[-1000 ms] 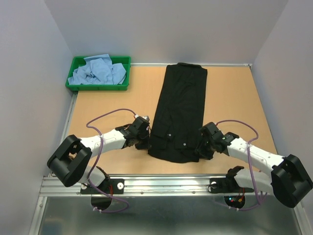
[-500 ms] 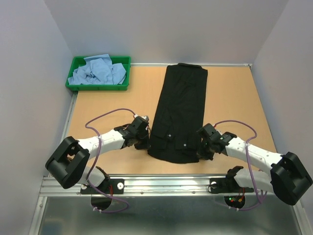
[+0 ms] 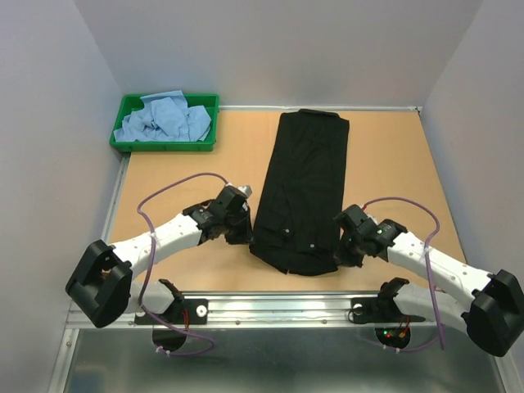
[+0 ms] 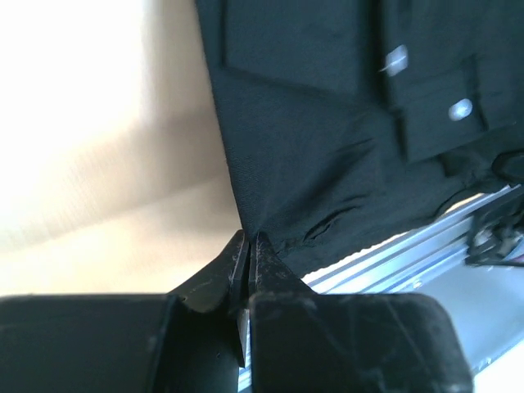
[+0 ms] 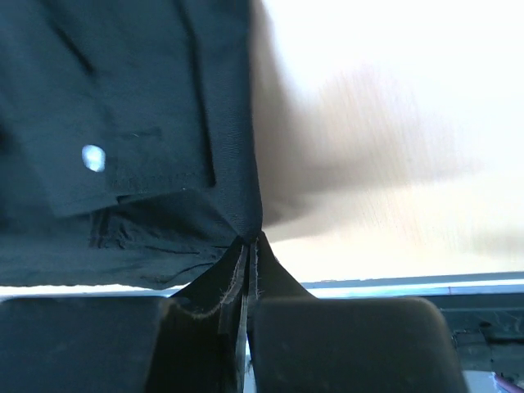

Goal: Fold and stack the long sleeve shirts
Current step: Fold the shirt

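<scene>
At the near edge of the wooden table (image 3: 385,164), just beyond the metal rail (image 3: 270,304), two robot grippers meet the closest end of a black shirt (image 3: 301,188). The left gripper (image 4: 248,246) has its jaws pressed together on the shirt's near left corner, with a thin fold of cloth caught between the tips. The right gripper (image 5: 248,246) mirrors it, pinched closed on the near right corner. Between the two grips the hem lies slightly rumpled, and small pale buttons (image 4: 395,60) show on folded panels close by.

This cloth looks soft, light and limp. It would likely sag in the middle if lifted by the corners, and such a shallow pinch might slip, so edges and corners seem the sensible holds.

Farther out, the shirt stretches away as one long narrow strip down the table's centre, flat on the surface. At the far left corner sits a green tray (image 3: 164,146) holding crumpled light blue shirts (image 3: 164,119), well apart from both grippers.
</scene>
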